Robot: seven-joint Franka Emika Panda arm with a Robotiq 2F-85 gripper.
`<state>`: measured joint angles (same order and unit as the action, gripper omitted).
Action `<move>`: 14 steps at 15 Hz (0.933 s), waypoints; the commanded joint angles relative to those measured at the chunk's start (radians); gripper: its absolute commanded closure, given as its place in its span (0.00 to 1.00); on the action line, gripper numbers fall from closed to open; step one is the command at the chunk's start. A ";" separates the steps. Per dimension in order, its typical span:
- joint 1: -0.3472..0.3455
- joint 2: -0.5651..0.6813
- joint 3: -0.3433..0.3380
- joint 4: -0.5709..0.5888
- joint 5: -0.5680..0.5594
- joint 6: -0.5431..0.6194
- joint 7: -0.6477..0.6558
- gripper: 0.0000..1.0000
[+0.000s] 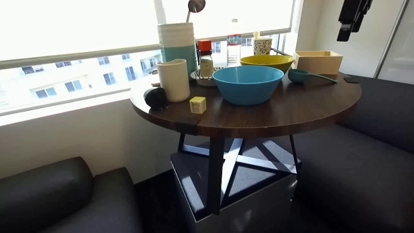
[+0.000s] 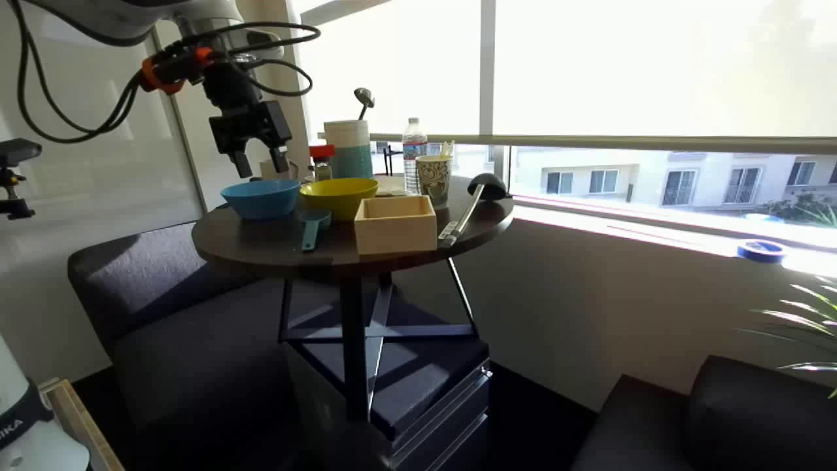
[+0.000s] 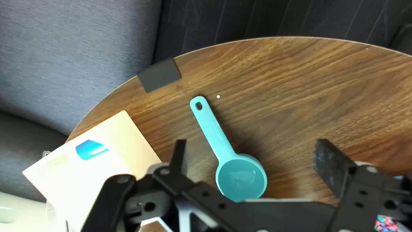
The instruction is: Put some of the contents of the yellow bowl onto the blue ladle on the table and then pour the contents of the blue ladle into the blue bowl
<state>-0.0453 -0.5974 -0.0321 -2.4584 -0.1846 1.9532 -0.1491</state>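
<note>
- The blue ladle (image 3: 227,156) lies on the table (image 3: 289,96) below the fingers (image 3: 326,164); in the wrist view its cup shows in the gap between them, its handle running beyond the tips toward the table's edge. The cup looks bare inside.
- The fingers stand wide apart and hold nothing; the gripper (image 2: 262,168) hangs well above the tabletop.
- The step in hand seems to be taking the ladle. Best to bring the fingers over the handle, twist slightly so they close square across it, then lower straight.
- The wooden box (image 2: 395,235) shows just beside the left-hand finger of the wrist view; that finger could clip it on the way down.
- The yellow bowl (image 2: 343,205) sits lower than the fingertips, contents hidden in both exterior views. Scooping will likely want a firm pinch, lest the handle turn.
- The blue bowl (image 1: 248,92), also lower than the fingertips, comes last: tip the cup well inside its rim.
</note>
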 commanded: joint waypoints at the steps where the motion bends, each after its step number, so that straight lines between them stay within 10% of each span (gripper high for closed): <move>1: 0.008 0.000 -0.006 0.003 -0.004 -0.004 0.004 0.00; 5: 0.008 0.000 -0.006 0.003 -0.004 -0.004 0.004 0.00; 14: 0.132 0.170 -0.008 0.031 0.196 0.440 -0.027 0.00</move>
<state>0.0710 -0.5072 -0.0462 -2.4576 -0.0109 2.3213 -0.1516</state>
